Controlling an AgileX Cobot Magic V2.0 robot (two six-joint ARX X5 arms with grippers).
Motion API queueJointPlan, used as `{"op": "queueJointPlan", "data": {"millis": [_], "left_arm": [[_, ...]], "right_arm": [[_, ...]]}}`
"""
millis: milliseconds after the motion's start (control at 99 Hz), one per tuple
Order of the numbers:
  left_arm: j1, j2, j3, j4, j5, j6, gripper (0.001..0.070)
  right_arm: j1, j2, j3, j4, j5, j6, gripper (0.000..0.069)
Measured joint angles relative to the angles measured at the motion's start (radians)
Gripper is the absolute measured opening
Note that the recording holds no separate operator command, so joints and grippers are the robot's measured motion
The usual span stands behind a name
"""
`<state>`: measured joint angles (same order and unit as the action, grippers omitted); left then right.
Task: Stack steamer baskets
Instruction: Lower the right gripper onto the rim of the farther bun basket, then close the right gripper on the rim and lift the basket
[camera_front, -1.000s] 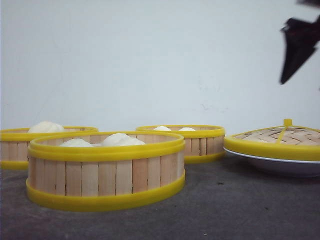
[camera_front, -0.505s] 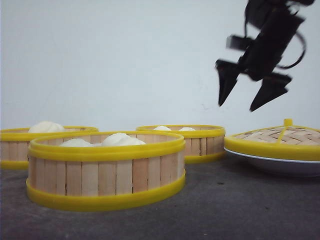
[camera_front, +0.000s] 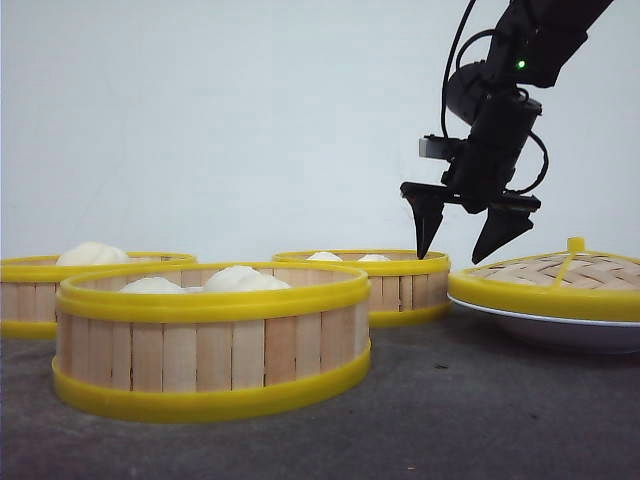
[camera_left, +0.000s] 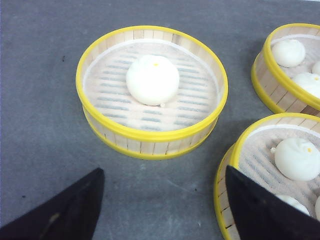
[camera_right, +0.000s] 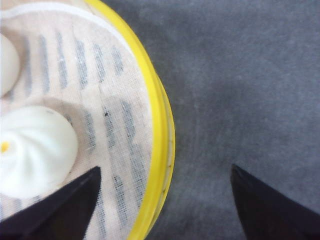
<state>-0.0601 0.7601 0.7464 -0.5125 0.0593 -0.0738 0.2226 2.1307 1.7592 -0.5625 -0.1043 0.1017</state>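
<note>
We see a dark grey bench (camera_front: 480, 420) before a plain white wall (camera_front: 220, 120), carrying three steamer baskets. The nearest basket (camera_front: 212, 340) stands toward the front edge, left of centre, with white buns (camera_front: 243, 279) showing above its yellow rim. A second basket (camera_front: 60, 290) sits behind it at the left edge, holding one bun (camera_left: 152, 79) in the left wrist view. The third basket (camera_front: 385, 285) stands farther back, near the middle. At the right edge a white plate (camera_front: 545, 325) bears a woven domed lid (camera_front: 555, 280) with a small yellow knob. The right gripper (camera_front: 463, 235) hangs just above the third basket's right rim, its dark jaws spread wide (in its wrist view one finger is over the cloth lining, the other over bare bench). The left gripper (camera_left: 162, 205) is likewise wide apart, holding nothing, above the bench between the left and nearest baskets.
</note>
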Motion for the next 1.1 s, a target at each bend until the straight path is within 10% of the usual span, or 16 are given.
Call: {"op": "queueJointPlan", "data": {"millis": [838, 1101], "left_arm": [[0.0, 0.0, 0.0, 0.0, -0.005, 0.007, 0.0468], [0.0, 0.0, 0.0, 0.0, -0.005, 0.007, 0.0468]], "right_arm": [[0.007, 0.04, 0.004, 0.06, 0.002, 0.048, 0.0072], [0.019, 0.043, 0.004, 0.089, 0.003, 0.077, 0.0033]]}}
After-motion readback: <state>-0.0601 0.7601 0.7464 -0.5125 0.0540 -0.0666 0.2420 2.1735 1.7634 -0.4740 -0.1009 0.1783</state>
